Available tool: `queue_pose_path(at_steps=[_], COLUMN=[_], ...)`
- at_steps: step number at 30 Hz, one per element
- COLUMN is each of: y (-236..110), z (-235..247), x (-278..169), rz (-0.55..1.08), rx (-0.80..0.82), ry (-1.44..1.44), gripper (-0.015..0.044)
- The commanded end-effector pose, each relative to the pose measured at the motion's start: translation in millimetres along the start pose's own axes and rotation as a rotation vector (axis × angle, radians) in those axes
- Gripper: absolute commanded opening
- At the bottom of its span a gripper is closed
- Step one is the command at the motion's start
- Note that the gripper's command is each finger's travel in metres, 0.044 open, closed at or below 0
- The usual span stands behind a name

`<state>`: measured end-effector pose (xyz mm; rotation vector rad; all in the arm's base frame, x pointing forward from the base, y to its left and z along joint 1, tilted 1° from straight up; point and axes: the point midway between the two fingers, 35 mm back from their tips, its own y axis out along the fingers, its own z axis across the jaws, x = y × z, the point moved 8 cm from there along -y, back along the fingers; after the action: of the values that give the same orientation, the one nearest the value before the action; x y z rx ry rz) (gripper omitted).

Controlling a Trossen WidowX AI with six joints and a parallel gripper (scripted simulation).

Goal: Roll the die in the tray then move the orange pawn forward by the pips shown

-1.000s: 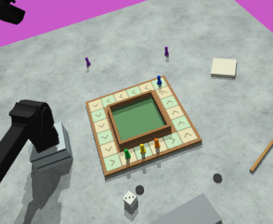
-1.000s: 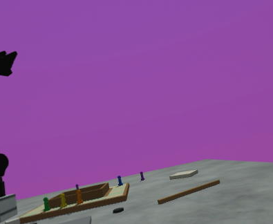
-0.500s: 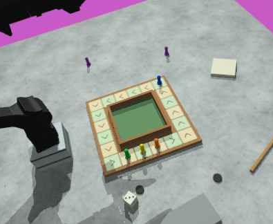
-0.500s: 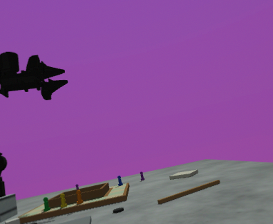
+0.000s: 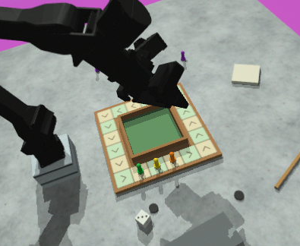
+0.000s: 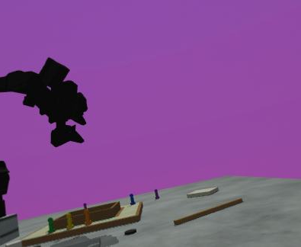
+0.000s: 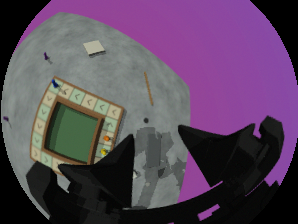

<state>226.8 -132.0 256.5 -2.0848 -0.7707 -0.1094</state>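
The white die [image 5: 142, 218] lies on the table in front of the board [image 5: 200, 134] [image 6: 111, 222] [image 7: 44, 106], outside it. The green-floored tray [image 5: 160, 152] [image 7: 69, 129] sits in the board's middle. My orange pawn [image 5: 172, 156] [image 6: 87, 216] stands on the board's near row, right of the yellow pawn [image 5: 156, 163] [image 6: 69, 220] and the green pawn [image 5: 140, 168] [image 6: 51, 225]. My gripper [image 5: 168, 100] [image 6: 81, 131] [image 7: 156, 132] is open and empty. It hangs high above the board's far side.
A blue pawn [image 6: 132, 198] stands at the board's far corner. Two purple pawns [image 5: 182, 55] [image 5: 97, 70] stand beyond the board. A cream tile [image 5: 246, 74] [image 6: 203, 192] and a wooden stick [image 5: 294, 163] [image 6: 208, 211] lie to the right. Two black discs [image 5: 153, 207] [image 5: 238, 195] lie in front. The arm's grey base [image 5: 55, 171] is at the left.
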Motion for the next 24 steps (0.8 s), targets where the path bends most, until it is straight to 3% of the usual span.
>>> queue_pose_path(at_steps=[1, 7, 12, 24], y=[30, 72, 88, 111], z=[-10, -14, -4, 15], x=[-36, -119, -182, -192], rz=[0.148, 0.329, 0.366, 0.365], rx=[0.118, 0.401, 0.625, 0.634], ry=[-0.041, -0.052, -0.012, -0.009], gripper=[0.0275, 0.0275, 0.0275, 0.0275])
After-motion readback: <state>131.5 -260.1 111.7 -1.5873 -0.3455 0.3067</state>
